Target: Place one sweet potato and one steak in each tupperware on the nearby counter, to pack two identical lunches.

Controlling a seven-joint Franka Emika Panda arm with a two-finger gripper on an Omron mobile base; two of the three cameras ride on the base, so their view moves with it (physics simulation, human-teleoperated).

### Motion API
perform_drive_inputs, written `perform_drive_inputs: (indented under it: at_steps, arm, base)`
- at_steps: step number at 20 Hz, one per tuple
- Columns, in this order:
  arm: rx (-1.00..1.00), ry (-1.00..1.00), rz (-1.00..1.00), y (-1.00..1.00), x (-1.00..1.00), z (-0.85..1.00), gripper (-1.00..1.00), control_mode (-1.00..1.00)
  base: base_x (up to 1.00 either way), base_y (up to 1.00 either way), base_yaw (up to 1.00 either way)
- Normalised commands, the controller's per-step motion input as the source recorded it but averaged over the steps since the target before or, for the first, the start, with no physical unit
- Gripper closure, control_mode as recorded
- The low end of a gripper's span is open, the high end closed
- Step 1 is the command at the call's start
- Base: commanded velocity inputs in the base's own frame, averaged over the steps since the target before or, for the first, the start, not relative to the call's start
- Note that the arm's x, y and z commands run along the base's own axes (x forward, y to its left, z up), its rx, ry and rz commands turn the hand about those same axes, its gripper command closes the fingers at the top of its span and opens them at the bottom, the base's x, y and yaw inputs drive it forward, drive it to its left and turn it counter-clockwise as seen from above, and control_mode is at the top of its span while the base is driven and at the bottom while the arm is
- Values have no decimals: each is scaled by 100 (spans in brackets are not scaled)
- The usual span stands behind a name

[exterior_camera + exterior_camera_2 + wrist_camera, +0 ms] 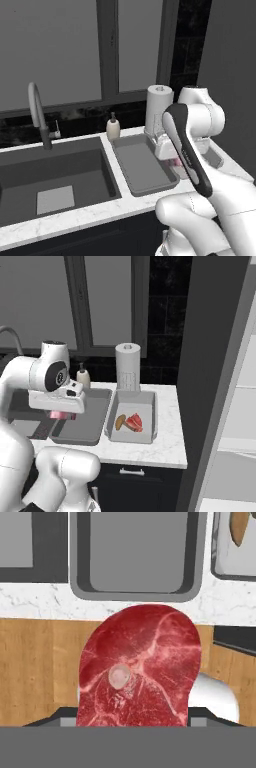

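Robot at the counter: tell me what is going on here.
The gripper holds a raw steak above the counter's front edge, close to the empty left tupperware. The right tupperware already holds a sweet potato and another steak. So one lunch looks packed, and this steak is probably headed for the empty tray, which still needs its own sweet potato.

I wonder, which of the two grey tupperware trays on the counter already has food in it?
The right-hand tupperware, in front of the paper towel roll: it holds a sweet potato and a steak. The tupperware beside the sink is empty.
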Motion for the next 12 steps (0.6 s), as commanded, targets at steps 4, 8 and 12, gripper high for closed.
perform_drive_inputs:
  at_steps: [4, 8, 12]
  arm:
    - [-4, 22, 1, 0, 100, -21, 100, -100]
    - [-7, 9, 0, 4, 100, -79, 100, -100]
    - [1, -10, 1, 23, 66, -100, 100, -100]
  base:
    - [0, 0, 0]
    - [0, 0, 0]
    - [0, 0, 0]
